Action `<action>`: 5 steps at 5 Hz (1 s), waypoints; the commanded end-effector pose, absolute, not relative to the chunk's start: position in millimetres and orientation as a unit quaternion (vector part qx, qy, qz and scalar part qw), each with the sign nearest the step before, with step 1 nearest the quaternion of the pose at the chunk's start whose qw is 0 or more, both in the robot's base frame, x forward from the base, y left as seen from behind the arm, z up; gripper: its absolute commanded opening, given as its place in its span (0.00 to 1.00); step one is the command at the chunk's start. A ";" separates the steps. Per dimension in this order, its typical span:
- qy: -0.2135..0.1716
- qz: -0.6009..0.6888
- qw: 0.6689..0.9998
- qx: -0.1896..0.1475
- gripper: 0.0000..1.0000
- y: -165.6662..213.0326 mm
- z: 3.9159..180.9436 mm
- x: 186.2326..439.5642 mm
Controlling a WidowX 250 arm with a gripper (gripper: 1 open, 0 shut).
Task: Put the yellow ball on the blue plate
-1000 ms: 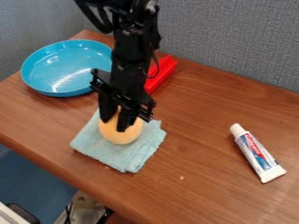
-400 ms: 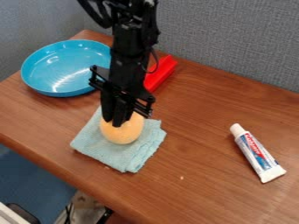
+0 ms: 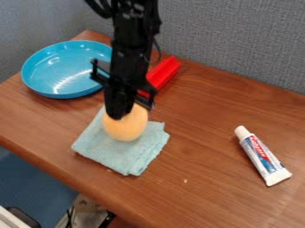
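The yellow ball (image 3: 127,127) sits just over the light teal cloth (image 3: 111,150) near the table's front. My gripper (image 3: 124,114) points straight down onto the ball's top, its black fingers shut on the ball's upper sides. The ball's lower half shows below the fingertips, and I cannot tell whether it still touches the cloth. The blue plate (image 3: 50,71) lies at the back left, apart from the ball and holding nothing.
A red object (image 3: 166,69) lies behind the arm, partly hidden by it. A toothpaste tube (image 3: 261,153) rests at the right on the brown wooden table (image 3: 202,111). The table's front edge runs close below the cloth.
The fingers have closed in on the ball. Gripper and ball now stand slightly higher over the cloth than before.
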State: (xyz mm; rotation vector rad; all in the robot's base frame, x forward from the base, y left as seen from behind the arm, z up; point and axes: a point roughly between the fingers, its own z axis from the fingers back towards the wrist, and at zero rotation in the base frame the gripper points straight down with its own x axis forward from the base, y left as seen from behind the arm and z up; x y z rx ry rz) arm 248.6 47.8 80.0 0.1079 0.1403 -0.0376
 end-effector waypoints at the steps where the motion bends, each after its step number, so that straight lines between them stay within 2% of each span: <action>1: 0.026 0.020 0.998 0.050 0.00 68.4 114.5 264.1; 2: 0.009 0.059 0.997 0.044 0.00 95.8 131.8 270.9; 4: -0.012 0.126 0.991 0.035 0.00 152.1 152.1 274.2; 5: -0.013 0.129 0.991 0.033 0.00 153.2 154.0 271.5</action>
